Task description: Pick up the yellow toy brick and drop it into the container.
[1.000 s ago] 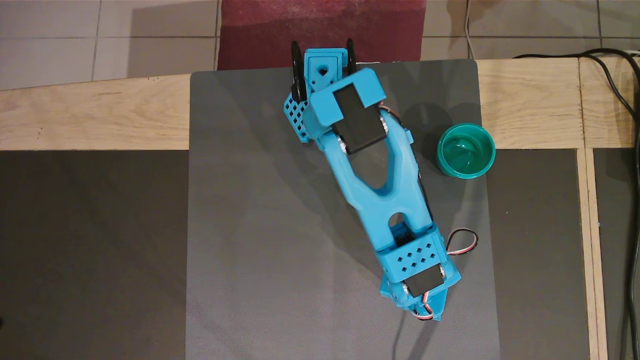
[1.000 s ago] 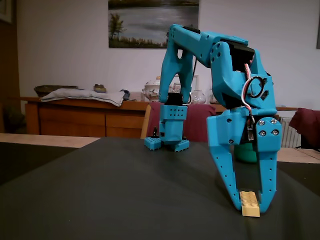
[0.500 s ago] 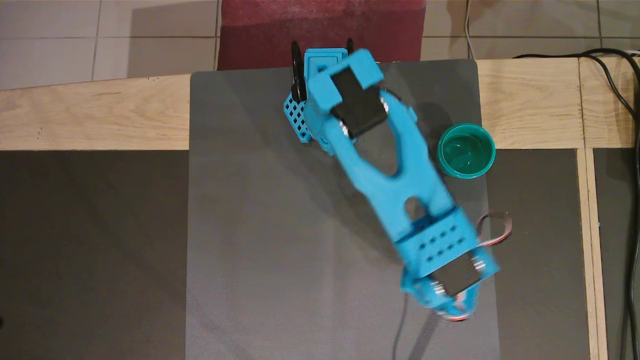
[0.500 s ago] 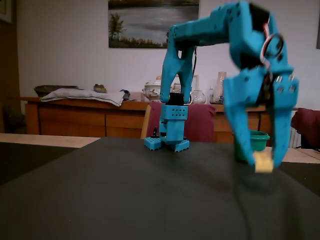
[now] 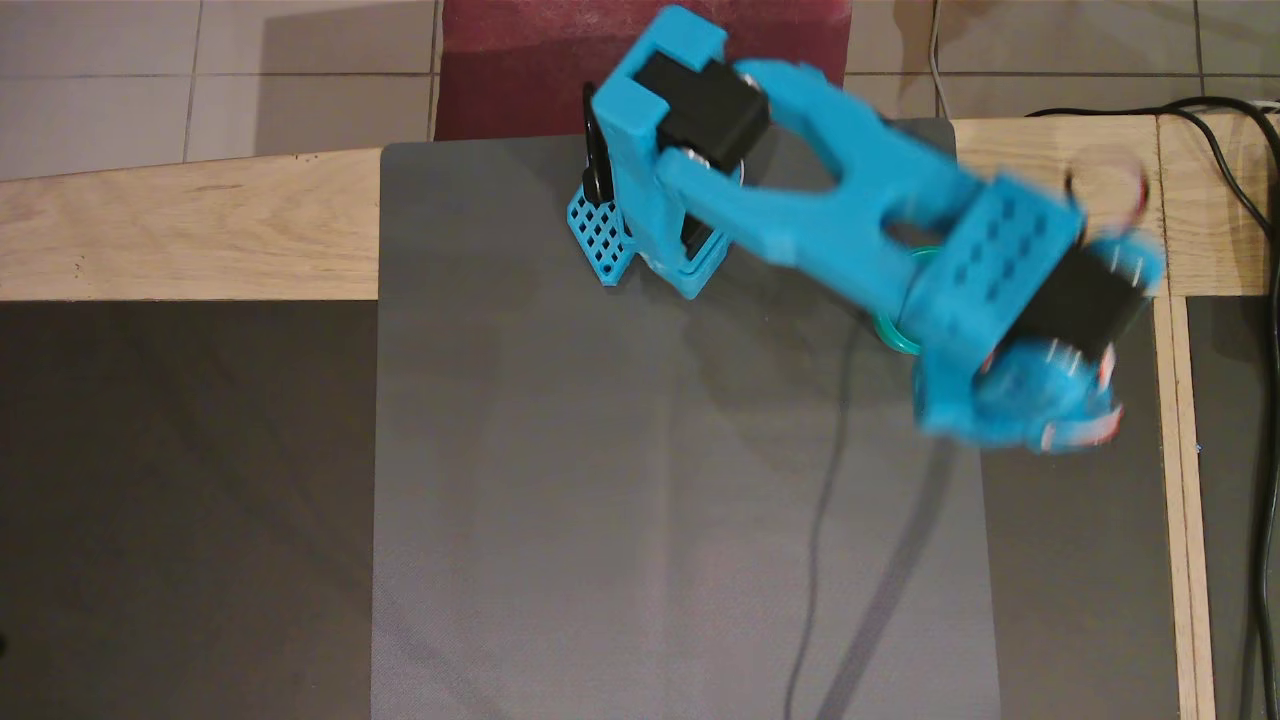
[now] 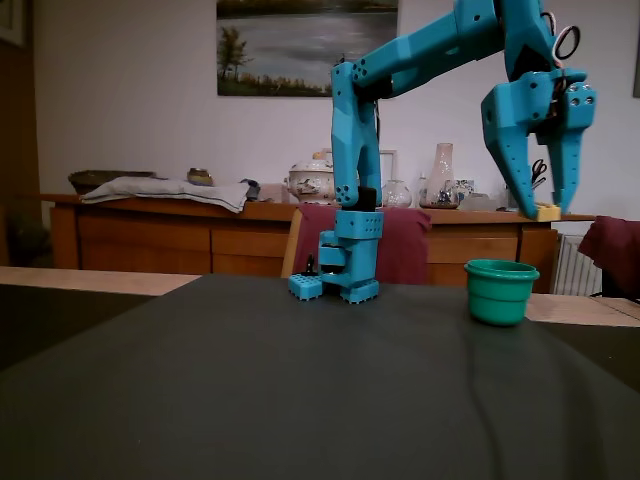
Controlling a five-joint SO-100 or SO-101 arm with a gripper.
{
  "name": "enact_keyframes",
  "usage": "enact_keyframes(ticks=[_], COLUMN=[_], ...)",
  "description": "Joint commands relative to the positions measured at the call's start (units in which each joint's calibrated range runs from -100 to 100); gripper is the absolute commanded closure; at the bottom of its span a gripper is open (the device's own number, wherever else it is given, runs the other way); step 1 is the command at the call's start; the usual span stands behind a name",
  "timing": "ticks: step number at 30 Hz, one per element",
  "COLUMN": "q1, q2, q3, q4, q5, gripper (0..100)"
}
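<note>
In the fixed view my gripper point(image 6: 545, 212) hangs high at the right, fingers pointing down, shut on the yellow toy brick point(image 6: 548, 211), a small pale block at the fingertips. The container point(image 6: 500, 290), a teal-green cup, stands on the mat below and slightly left of the gripper. From overhead the blurred blue arm point(image 5: 1000, 280) covers most of the container; only a sliver of its teal rim point(image 5: 893, 338) shows. The brick and the fingertips are hidden under the wrist in the overhead view.
The arm's base point(image 5: 650, 230) is clamped at the far edge of the grey mat point(image 5: 600, 500). Black cables point(image 5: 1245, 210) run along the right side of the wooden table point(image 5: 200, 230). A sideboard point(image 6: 170, 235) stands far behind.
The gripper lifted the brick off the mat and swung up and away toward the cup. It now hangs well above the cup's height, and the arm covers the cup from overhead.
</note>
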Motion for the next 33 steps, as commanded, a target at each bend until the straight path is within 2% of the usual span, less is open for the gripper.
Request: enact_keyframes(ticks=[1, 13, 26, 33], q1=[-3.4, -6.5, -12.4, -11.9], q2=[-4.4, -10.3, -10.6, -10.6], q3=[-1.4, 7.5, 7.8, 16.2], q4=[1.8, 3.1, 2.9, -3.9], q5=[-1.6, -5.0, -7.4, -7.3], gripper=[100, 100, 100, 100])
